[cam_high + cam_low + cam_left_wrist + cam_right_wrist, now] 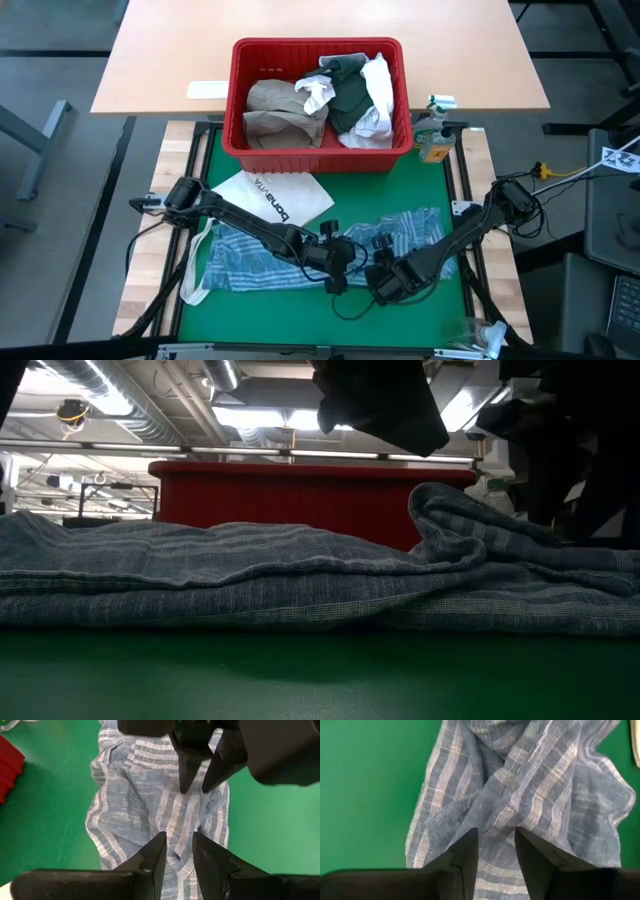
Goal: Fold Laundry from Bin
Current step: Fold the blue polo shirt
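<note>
The blue-striped cloth [320, 250] lies spread and rumpled on the green mat, with a raised fold [450, 510] toward its right end. My left gripper [335, 262] and my right gripper [385, 275] face each other over the cloth's middle near the table's near edge. Both are partly open, with cloth showing in the gaps between the left fingers [177, 845] and the right fingers [495, 842]. In the low view a dark gripper [380, 405] hangs above the cloth. The red bin [318, 150] stands at the far side and holds a tan shirt [280, 110], white pieces and a dark green-grey top [350, 95].
A white tote bag with black lettering [275, 195] lies between the bin and the cloth, and its strap [195, 275] loops along the cloth's left end. A bottle [435, 140] stands right of the bin. Bare green mat [300, 315] lies near the near edge.
</note>
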Controlling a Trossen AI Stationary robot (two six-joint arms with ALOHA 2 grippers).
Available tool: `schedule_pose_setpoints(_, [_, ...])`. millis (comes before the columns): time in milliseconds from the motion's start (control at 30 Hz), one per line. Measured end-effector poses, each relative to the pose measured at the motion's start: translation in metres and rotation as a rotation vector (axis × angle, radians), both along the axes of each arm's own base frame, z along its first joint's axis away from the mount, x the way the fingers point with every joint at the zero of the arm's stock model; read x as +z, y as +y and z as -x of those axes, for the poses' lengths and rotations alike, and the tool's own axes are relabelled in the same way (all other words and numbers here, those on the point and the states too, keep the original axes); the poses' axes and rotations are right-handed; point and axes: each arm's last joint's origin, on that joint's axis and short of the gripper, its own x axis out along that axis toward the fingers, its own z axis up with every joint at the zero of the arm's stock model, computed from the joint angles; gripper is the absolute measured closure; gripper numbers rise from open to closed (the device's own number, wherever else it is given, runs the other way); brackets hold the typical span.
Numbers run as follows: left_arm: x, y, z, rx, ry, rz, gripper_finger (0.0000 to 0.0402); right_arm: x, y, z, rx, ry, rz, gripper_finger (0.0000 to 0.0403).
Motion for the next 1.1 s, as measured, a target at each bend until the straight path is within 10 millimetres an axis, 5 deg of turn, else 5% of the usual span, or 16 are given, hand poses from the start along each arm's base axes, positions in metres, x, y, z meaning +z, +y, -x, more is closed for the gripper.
schedule_pose_setpoints(400, [0.0, 0.0, 0.0, 0.001, 0.002, -0.001, 0.0312, 0.0, -0.008, -0.005, -0.031, -0.018, 0.028, 0.0396])
schedule_pose_setpoints(767, [0.014, 0.004, 0.015, 0.001, 0.063, -0.023, 0.0312, 0.002, -0.015, -0.014, -0.024, -0.112, 0.128, 0.0397])
schedule_pose_setpoints(1100, [0.048, 0.007, 0.046, -0.015, 0.125, -0.041, 0.0312, 0.006, -0.064, -0.051, -0.117, -0.227, 0.142, 0.0397])
